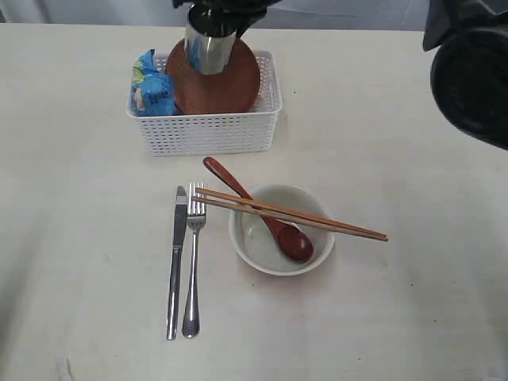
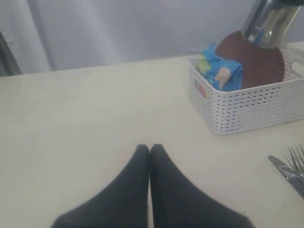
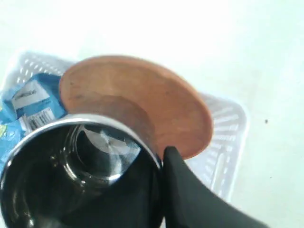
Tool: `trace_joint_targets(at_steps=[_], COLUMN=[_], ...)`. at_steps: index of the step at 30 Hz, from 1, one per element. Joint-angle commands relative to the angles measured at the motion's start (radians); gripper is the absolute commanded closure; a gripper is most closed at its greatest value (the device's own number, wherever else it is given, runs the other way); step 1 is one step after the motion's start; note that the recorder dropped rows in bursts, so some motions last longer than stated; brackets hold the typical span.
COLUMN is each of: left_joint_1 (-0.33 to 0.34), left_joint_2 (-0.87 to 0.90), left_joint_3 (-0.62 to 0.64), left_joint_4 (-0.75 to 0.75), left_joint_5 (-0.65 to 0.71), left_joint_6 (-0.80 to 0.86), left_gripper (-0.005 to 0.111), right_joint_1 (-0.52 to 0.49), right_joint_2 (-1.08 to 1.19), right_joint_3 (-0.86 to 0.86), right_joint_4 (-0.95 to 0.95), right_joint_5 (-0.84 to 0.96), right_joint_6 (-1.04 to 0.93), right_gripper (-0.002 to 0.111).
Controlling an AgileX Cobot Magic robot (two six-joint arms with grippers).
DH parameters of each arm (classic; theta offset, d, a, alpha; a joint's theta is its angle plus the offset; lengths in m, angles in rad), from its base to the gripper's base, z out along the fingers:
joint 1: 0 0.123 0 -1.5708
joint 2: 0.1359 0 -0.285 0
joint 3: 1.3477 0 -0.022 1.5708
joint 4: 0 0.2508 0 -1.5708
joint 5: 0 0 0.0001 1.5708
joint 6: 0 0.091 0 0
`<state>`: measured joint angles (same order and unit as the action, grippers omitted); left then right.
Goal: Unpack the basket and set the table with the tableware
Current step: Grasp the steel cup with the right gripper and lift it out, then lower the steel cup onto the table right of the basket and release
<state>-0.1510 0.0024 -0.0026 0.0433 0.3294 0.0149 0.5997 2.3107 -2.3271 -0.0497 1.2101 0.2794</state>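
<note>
Exterior view, from the left: the table [image 1: 413, 317] is pale and mostly bare on that side. The left gripper [image 2: 149, 151] shows only in its own wrist view, its two dark fingers pressed together with nothing between them, high over the table and well left of the basket [image 1: 210, 133]. The white perforated basket stands at the far middle of the table; a blue snack bag [image 1: 151, 87] is at its left end, and beside that a reddish-brown plate [image 1: 226, 87] leans upright inside. Above the plate the right gripper [image 1: 214, 14] holds a steel cup [image 1: 208, 49], mouth up, clear of the basket – the right wrist view shows one dark finger clamped against the outside of the cup's rim. Nearer, a knife [image 1: 175, 262] and a fork [image 1: 193, 262] lie side by side, handles toward the near edge. Just right of them sits a white bowl [image 1: 258, 246] with a dark red spoon [image 1: 295, 244] in it, its handle slanting out to the far left. Wooden chopsticks [image 1: 333, 225] lie across the bowl's rim over the spoon, their tips beside the fork.
</note>
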Motion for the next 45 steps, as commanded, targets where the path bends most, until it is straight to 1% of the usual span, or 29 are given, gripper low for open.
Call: trace_joint_targets(at_steps=[1, 3, 5, 8, 13, 15, 18, 21, 23, 33, 39, 45], left_joint_1=[0.002, 0.002, 0.002, 0.002, 0.002, 0.002, 0.002, 0.002, 0.002, 0.002, 0.002, 0.002], left_joint_2=[-0.002, -0.002, -0.002, -0.002, -0.002, -0.002, -0.002, -0.002, -0.002, -0.002, -0.002, -0.002], left_joint_3=[0.003, 0.003, 0.003, 0.003, 0.003, 0.003, 0.003, 0.003, 0.003, 0.003, 0.003, 0.003], left_joint_4=[0.001, 0.001, 0.001, 0.001, 0.001, 0.001, 0.001, 0.001, 0.001, 0.001, 0.001, 0.001], left_joint_5=[-0.010, -0.010, -0.010, -0.010, -0.010, -0.010, -0.010, -0.010, -0.010, -0.010, -0.010, -0.010], left_joint_6=[-0.004, -0.004, -0.004, -0.004, -0.004, -0.004, -0.004, -0.004, -0.004, -0.004, -0.004, -0.004], left_gripper=[0.106, 0.106, 0.106, 0.106, 0.106, 0.106, 0.106, 0.106, 0.106, 0.106, 0.106, 0.106], right_joint_1=[-0.051, -0.071, -0.097, -0.136, -0.216, -0.236, -0.241, -0.222, -0.202, -0.120, -0.084, -0.027], right_joint_2=[-0.059, -0.086, -0.133, -0.194, -0.285, -0.298, -0.302, -0.302, -0.297, -0.185, -0.161, -0.119], right_joint_3=[-0.017, -0.009, 0.039, 0.139, 0.356, 0.419, 0.494, 0.558, 0.582, 0.582, 0.576, 0.507], right_joint_4=[0.030, 0.015, -0.020, -0.030, -0.043, -0.067, -0.110, -0.107, -0.107, -0.075, -0.011, -0.001], right_joint_5=[0.011, 0.011, 0.011, 0.011, 0.011, 0.011, 0.011, 0.011, -0.035, -0.111, -0.205, -0.211], right_joint_6=[-0.016, -0.018, -0.018, -0.025, -0.030, -0.025, -0.008, 0.002, 0.019, 0.020, 0.010, -0.011], right_gripper=[0.109, 0.109, 0.109, 0.109, 0.109, 0.109, 0.109, 0.109, 0.109, 0.109, 0.109, 0.109])
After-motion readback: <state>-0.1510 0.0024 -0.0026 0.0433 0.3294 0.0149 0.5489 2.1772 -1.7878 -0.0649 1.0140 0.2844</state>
